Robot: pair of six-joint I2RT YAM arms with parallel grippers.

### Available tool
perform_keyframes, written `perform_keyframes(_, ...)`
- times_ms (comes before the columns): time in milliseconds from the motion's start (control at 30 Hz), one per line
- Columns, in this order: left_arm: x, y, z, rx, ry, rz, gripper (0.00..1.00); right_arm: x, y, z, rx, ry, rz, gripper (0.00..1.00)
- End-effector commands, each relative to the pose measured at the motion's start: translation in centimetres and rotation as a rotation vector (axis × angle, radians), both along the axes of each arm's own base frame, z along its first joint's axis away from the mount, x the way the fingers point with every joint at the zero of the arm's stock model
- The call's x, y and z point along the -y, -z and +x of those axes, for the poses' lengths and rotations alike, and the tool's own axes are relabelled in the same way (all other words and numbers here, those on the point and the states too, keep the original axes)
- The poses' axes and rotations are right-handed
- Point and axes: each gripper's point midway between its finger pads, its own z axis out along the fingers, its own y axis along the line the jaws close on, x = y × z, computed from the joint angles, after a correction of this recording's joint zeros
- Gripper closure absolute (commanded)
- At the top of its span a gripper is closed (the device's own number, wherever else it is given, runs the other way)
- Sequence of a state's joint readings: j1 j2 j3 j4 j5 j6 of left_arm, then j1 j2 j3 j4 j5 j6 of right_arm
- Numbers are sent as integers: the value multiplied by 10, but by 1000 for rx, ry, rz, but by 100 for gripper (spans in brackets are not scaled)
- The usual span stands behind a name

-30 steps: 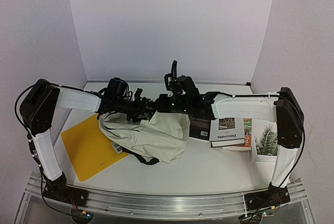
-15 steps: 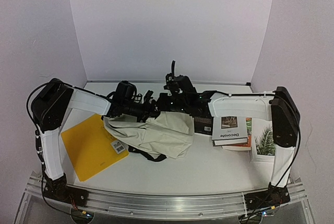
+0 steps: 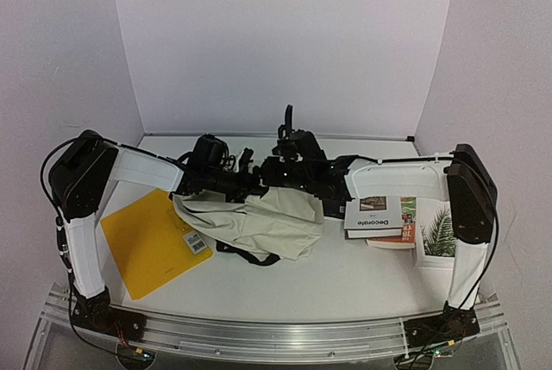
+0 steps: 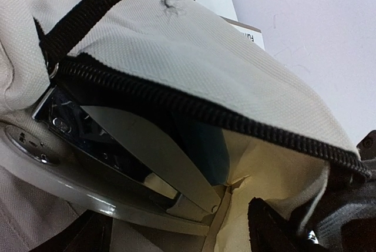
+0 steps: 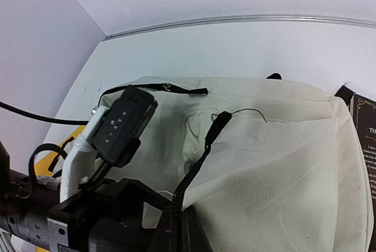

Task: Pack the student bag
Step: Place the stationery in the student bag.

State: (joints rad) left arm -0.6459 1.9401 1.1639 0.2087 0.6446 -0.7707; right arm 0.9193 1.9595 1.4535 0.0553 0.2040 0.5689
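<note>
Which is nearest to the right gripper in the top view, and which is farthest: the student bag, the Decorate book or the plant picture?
1. student bag: in the middle of the table, right at the right gripper.
2. Decorate book: on the right side, beyond the bag.
3. plant picture: at the far right edge.

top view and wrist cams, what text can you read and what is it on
"Decorate": cover of the white book, upside down in the top view.
"FU", cut off: white printed edge behind the student bag.
"TH", cut off: dark book.
Barcode tag: too small to read.
</note>
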Motion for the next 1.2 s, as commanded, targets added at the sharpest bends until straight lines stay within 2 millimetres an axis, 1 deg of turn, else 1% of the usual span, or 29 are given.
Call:
perform_keyframes(0, 2, -54, -11, 151, 19, -46, 18, 8, -45, 3, 80, 41, 100, 100)
perform_keyframes(100, -6, -59, -10, 161, -8, -43, 16, 12, -45, 2, 81, 48, 97, 100)
perform_keyframes(233, -23, -59, -3, 155, -74, -21, 17, 14, -49, -1, 84, 42, 101, 100)
perform_keyframes(300, -31, -57, 2, 146, -107, -13, 20, 14, -49, -3, 84, 34, 102, 100)
perform_keyframes(400, -31, -54, 6, 128, -106, 0, 27, 14, -48, -5, 82, 20, 99, 100)
perform_keyframes(467, -27, -51, 7, 111, -89, 5, 34, 12, -47, -6, 79, 13, 101, 100)
perform_keyframes(567, -27, -47, 9, 102, -98, 13, 36, 13, -47, -6, 77, 11, 104, 100)
perform_keyframes(667, -35, -39, 15, 109, -142, 69, 37, 12, -47, -7, 76, 9, 107, 100)
perform_keyframes(733, -42, -31, 21, 105, -185, 125, 39, 11, -48, -7, 76, 7, 109, 100)
perform_keyframes(833, -48, -19, 27, 81, -221, 170, 41, 10, -48, -7, 75, 1, 112, 100)
perform_keyframes(933, -45, -13, 31, 58, -219, 167, 45, 8, -48, -7, 72, -5, 117, 100)
perform_keyframes(1033, -37, -16, 35, 65, -203, 124, 49, 7, -48, -8, 70, -11, 122, 100)
perform_keyframes(1167, -31, -7, 41, 45, -191, 131, 55, 6, -46, -9, 64, -19, 125, 100)
